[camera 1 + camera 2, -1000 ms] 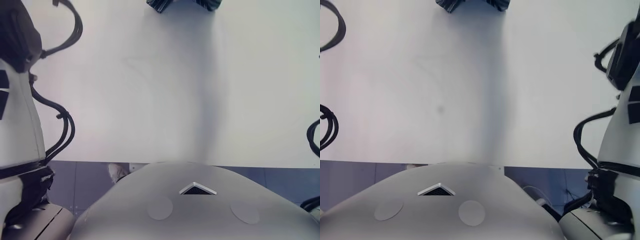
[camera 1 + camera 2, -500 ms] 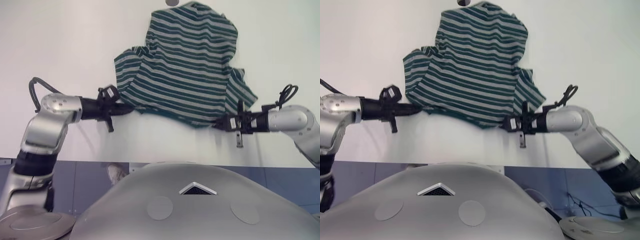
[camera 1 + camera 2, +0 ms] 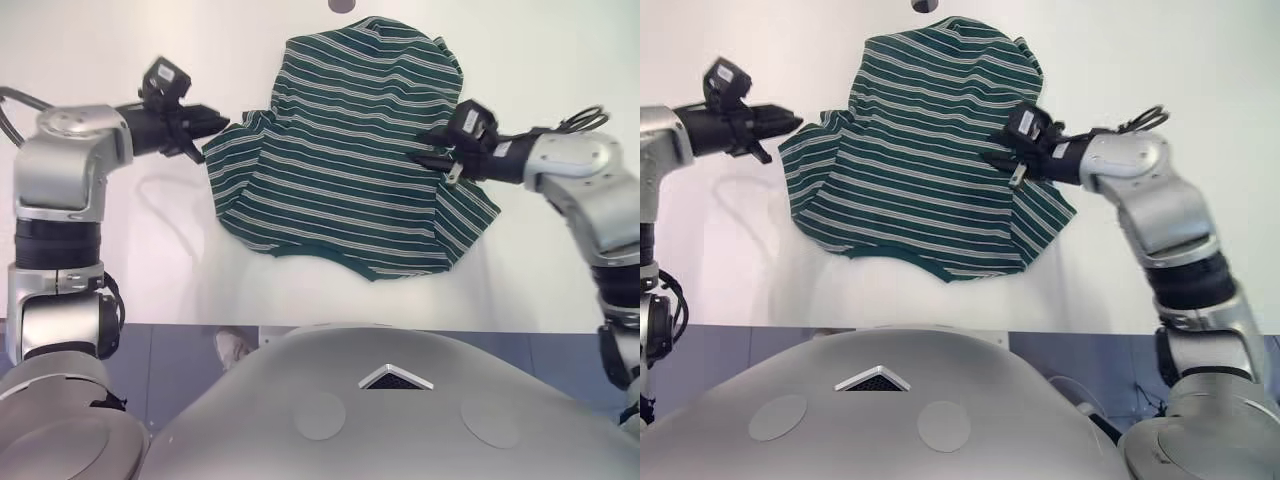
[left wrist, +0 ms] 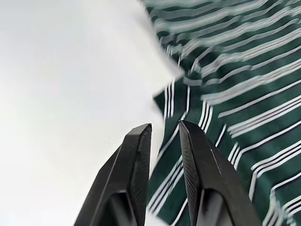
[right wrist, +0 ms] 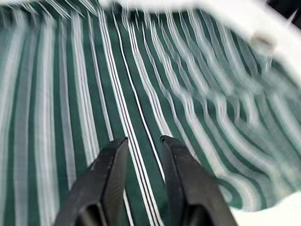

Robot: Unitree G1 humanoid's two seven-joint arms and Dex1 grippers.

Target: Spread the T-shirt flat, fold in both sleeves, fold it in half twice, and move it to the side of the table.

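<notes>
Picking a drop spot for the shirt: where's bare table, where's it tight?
Bare table: the strip between the near hem of the T-shirt and the near edge, and the far corners beyond each arm. Tight: the left hand at the T-shirt's left edge, the right hand over its right side.

End effector [image 4: 164, 131] slightly parted over T-shirt [image 4: 244, 94] edge.

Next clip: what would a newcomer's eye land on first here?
A dark green T-shirt with white stripes lies rumpled on the white table, toward its far side. The left gripper points at the shirt's left edge, and the right gripper is over the shirt's right side.
</notes>
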